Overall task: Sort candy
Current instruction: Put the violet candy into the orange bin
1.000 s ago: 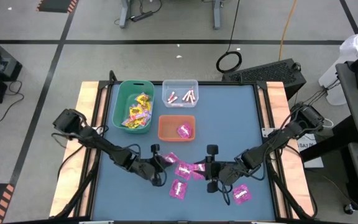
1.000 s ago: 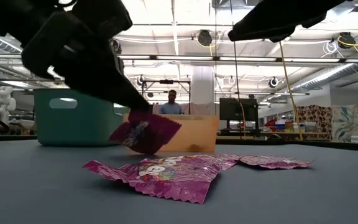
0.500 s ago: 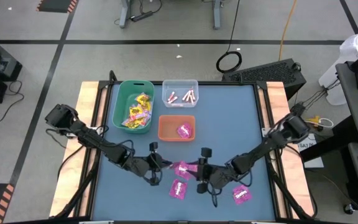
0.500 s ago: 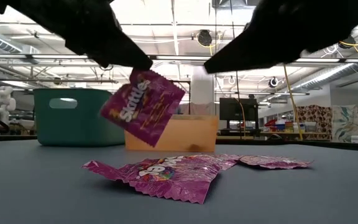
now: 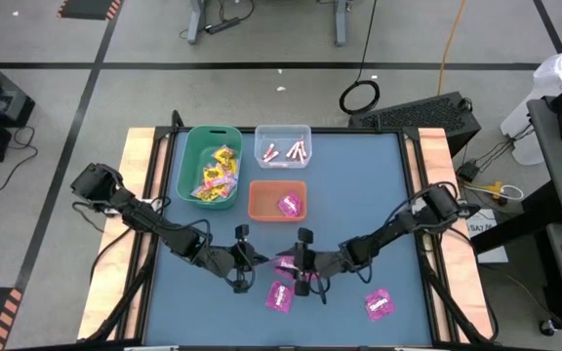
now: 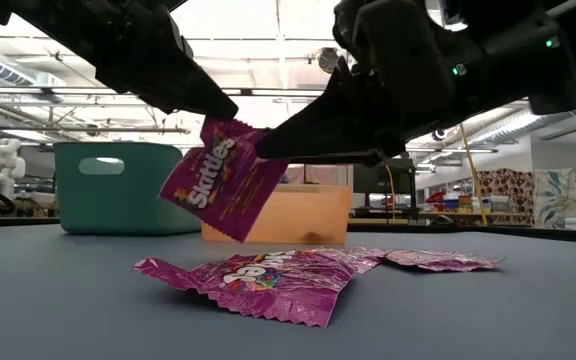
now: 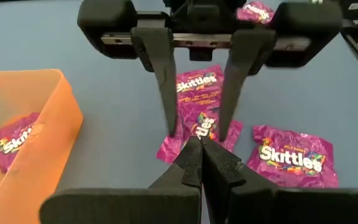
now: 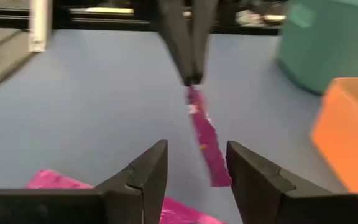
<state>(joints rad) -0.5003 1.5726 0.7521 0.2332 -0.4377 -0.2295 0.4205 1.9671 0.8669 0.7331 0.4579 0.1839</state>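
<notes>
A magenta-pink candy packet (image 6: 226, 182) hangs above the table under my left gripper (image 6: 218, 108), which is shut on it. My right gripper (image 8: 194, 167) is open and has come in from the table's right. Its two fingers stand on either side of the hanging packet (image 8: 209, 146). More magenta packets lie flat on the blue table (image 5: 281, 297) (image 5: 379, 304). At the far side, a green bin (image 5: 185, 161) holds yellow candy, a clear bin (image 5: 283, 132) holds pale sticks, and an orange bin (image 5: 258, 200) holds one magenta packet (image 5: 289, 205). My left gripper pinches the packet's top edge (image 8: 192, 93) between its two fingertips. The fingers slant down from the table's left. The packet hangs below them, tilted, clear of the table. My right gripper: I cannot tell whether a finger (image 8: 244, 171) touches the packet's lower end.
A crumpled magenta packet (image 6: 258, 280) lies directly below the hanging one, and another (image 6: 438, 262) lies beyond it. Wooden rails (image 5: 144, 195) edge the table's left and right sides. A person stands in the room far behind the table.
My left gripper has risen with the packet, lifting it from just above the table to well clear of it, then kept still. My right gripper has come down and toward the table's left, until its fingers stand on either side of the packet.
</notes>
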